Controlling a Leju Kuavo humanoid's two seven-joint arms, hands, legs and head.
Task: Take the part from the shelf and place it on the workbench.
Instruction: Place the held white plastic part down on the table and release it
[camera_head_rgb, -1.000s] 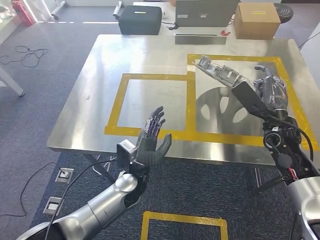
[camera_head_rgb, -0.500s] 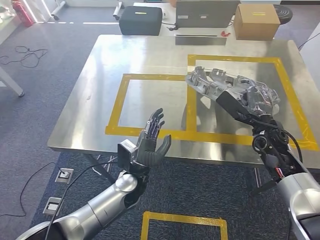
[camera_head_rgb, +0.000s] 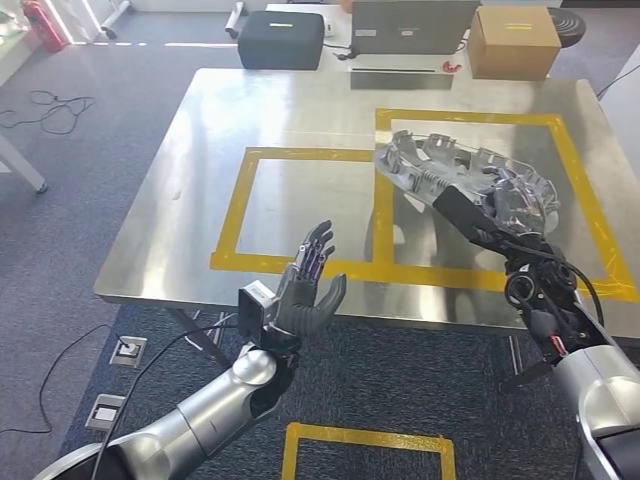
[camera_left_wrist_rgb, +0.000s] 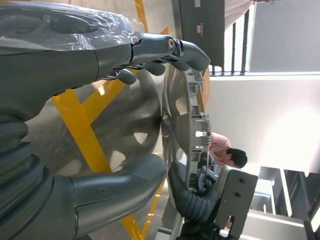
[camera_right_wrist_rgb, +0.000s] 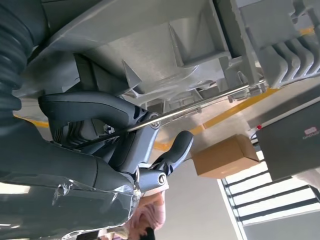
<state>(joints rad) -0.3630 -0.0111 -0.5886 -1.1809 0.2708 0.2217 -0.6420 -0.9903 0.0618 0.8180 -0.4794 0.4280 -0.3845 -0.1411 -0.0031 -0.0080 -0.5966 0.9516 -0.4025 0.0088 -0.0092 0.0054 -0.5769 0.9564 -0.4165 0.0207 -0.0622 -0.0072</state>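
Silver and ribbed grey, the right hand (camera_head_rgb: 521, 200) grips one part (camera_head_rgb: 438, 165), a pale grey moulded plastic panel with ribs and clips on its underside; in the right wrist view the thumb (camera_right_wrist_rgb: 94, 107) and dark fingers (camera_right_wrist_rgb: 177, 147) wrap around its edge, with a thin metal rod running along the part (camera_right_wrist_rgb: 158, 50) above them. The part is held low over the workbench (camera_head_rgb: 302, 110), tilted, its far end reaching across the yellow line between two taped rectangles; whether it touches the steel surface I cannot tell, though its reflection lies close beneath it. The left hand (camera_head_rgb: 309, 285) holds nothing, palm turned to the right, fingers spread apart, hovering at the near edge of the workbench in front of the left rectangle (camera_head_rgb: 234, 200). From the left wrist view its thumb (camera_left_wrist_rgb: 120, 187) and fingers (camera_left_wrist_rgb: 170, 50) frame the part (camera_left_wrist_rgb: 181, 115) edge-on. Two yellow rectangles are taped on the bench, the right one (camera_head_rgb: 581, 180) larger. Beyond the far edge stand one black case (camera_head_rgb: 281, 40), one grey box (camera_head_rgb: 411, 25) and one cardboard box (camera_head_rgb: 513, 42). One yellow outline (camera_head_rgb: 370, 440) marks the carpet below. One person (camera_left_wrist_rgb: 226, 152) in pink shows in the background.
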